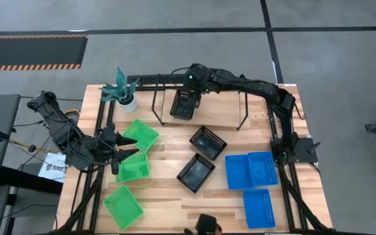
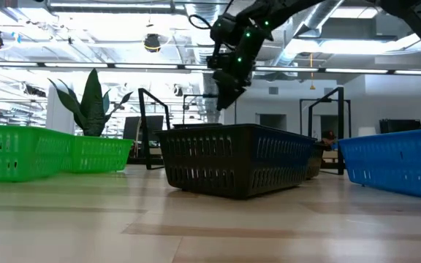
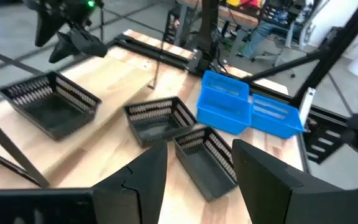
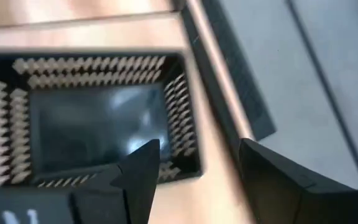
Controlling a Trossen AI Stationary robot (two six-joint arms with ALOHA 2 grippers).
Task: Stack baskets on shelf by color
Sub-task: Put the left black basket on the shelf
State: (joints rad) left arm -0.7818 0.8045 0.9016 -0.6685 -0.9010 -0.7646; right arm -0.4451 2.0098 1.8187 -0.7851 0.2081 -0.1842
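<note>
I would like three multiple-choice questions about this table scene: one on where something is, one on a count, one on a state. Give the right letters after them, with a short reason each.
1. Where is the black basket that the right gripper hovers over?
A. on the shelf
B. inside a blue basket
C. on the floor

2. How many green baskets are on the table?
A. one
B. three
C. five

3. How do the right gripper's fingers stand?
A. shut on a basket
B. open, holding nothing
C. shut on the plant

Answers:
1 A: the high view shows the black basket on the shelf board, under the right gripper.
2 B: three green baskets lie on the table's left side, near the left gripper.
3 B: the right wrist view shows its fingers spread apart above the basket, with nothing between them.
</note>
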